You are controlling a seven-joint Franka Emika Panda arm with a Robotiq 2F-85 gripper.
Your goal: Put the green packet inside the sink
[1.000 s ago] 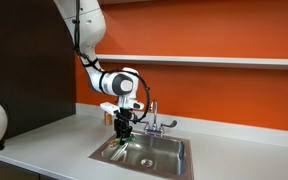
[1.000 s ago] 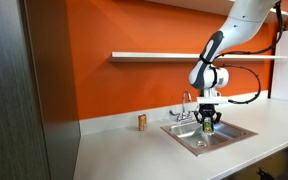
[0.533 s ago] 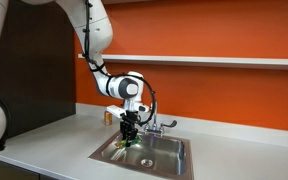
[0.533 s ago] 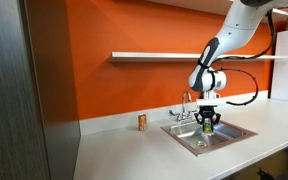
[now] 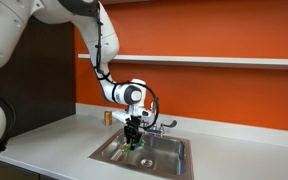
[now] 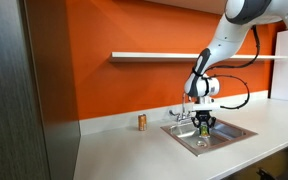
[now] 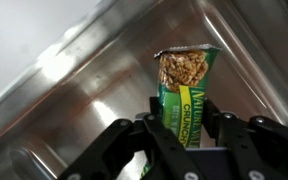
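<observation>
Movement since earlier: the claw (image 5: 134, 138) has been carried from the near edge of the sink (image 5: 183, 166) toward the basin's middle, and lowered a little; in an exterior view it hangs at about rim height.
Claw state: closed on the green packet (image 7: 188, 84); in the wrist view, fingers (image 7: 156, 118) are pressed against both of its long sides.
Packet position: held level over the steel floor of the sink (image 7: 94, 70), one end hidden between the fingers; contact with the floor cannot be told.
Meaning for the task: the packet is judged to be inside the basin's outline already, so only release is left.
Readable writing: "CRUNCH" in dark green letters, with "NATURE" partly legible above it; a granola picture is printed on the free end.
Other items: a copper-coloured drink can (image 6: 141, 121) stands on the worktop (image 6: 124, 150), well apart; no label can be read on it.
</observation>
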